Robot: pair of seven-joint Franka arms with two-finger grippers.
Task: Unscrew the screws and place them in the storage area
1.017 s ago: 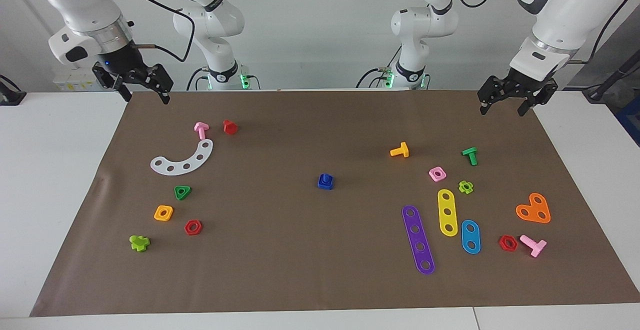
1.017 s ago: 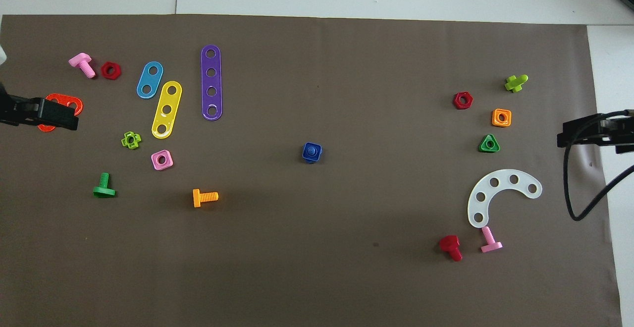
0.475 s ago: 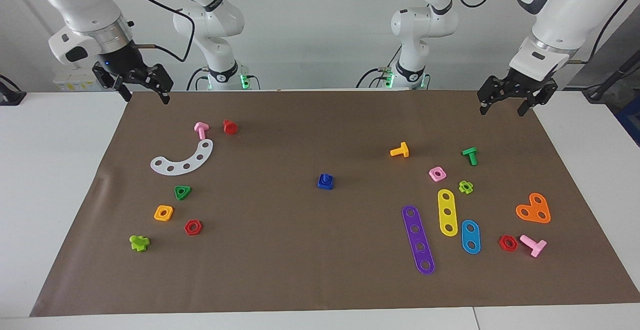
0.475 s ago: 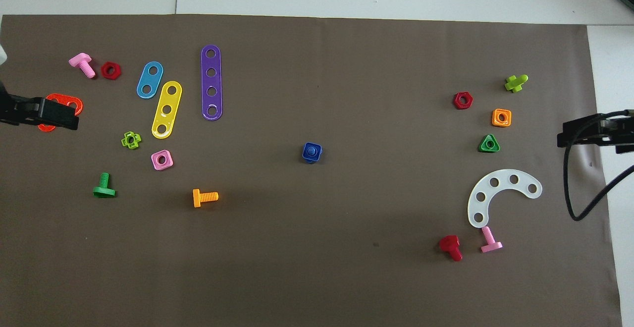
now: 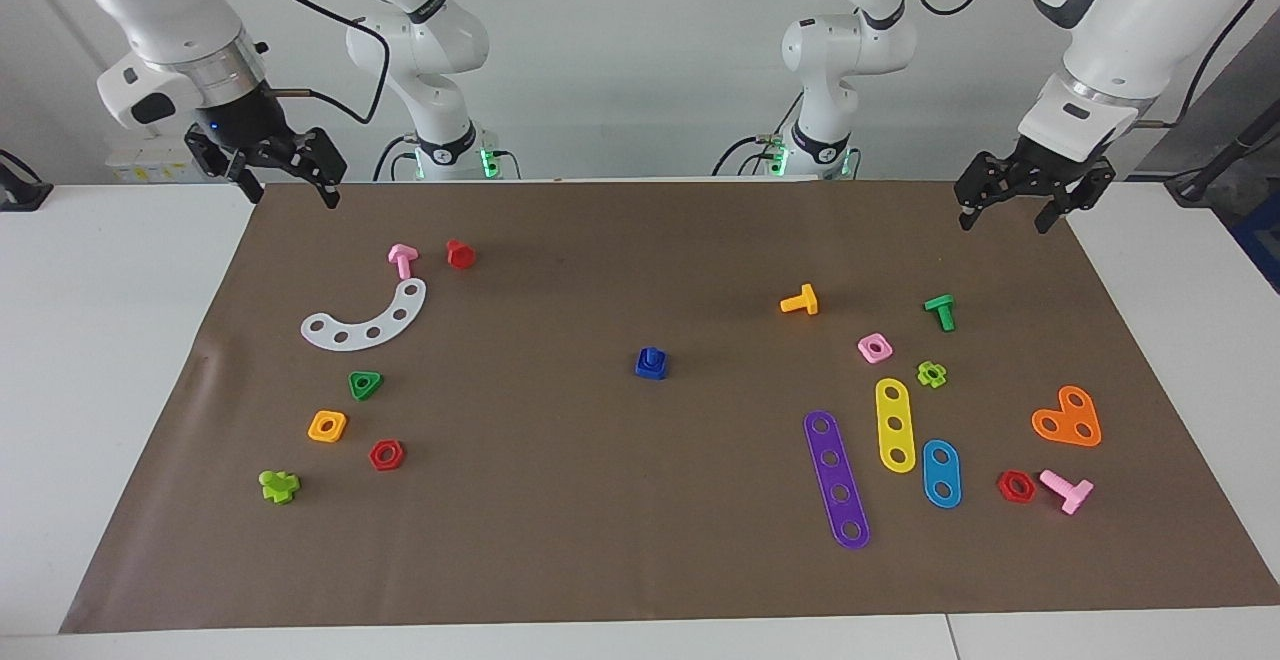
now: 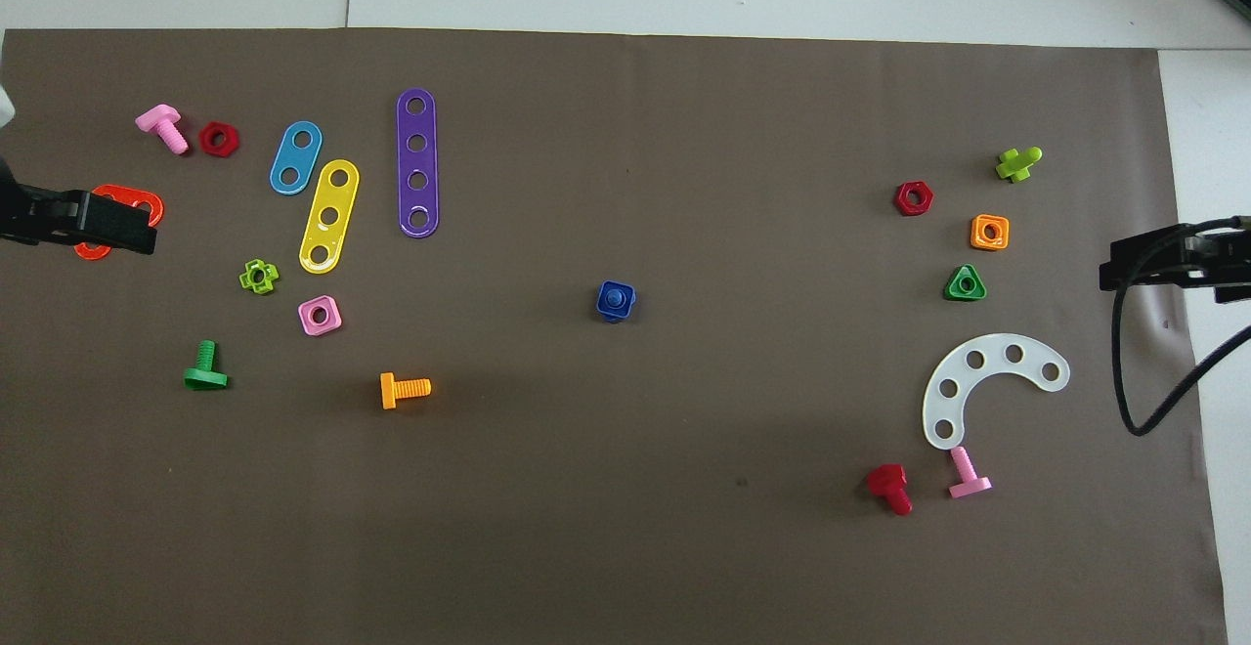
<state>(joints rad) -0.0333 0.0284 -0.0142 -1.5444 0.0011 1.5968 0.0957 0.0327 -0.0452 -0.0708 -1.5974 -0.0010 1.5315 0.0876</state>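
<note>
The blue screw (image 5: 650,363) is seen in the middle of the brown mat (image 5: 560,540). The left hand (image 5: 1003,208) and right hand (image 5: 292,190) are held up in the top corners, both wide open and empty.

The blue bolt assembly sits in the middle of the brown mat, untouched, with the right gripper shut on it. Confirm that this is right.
Not right. The blue bolt assembly does sit mid-mat on the brown mat, untouched, but no gripper holds it. The facing view shows the right gripper open, raised over the mat's corner at the right arm's end, and the left gripper open over the other corner nearest the robots.
</note>
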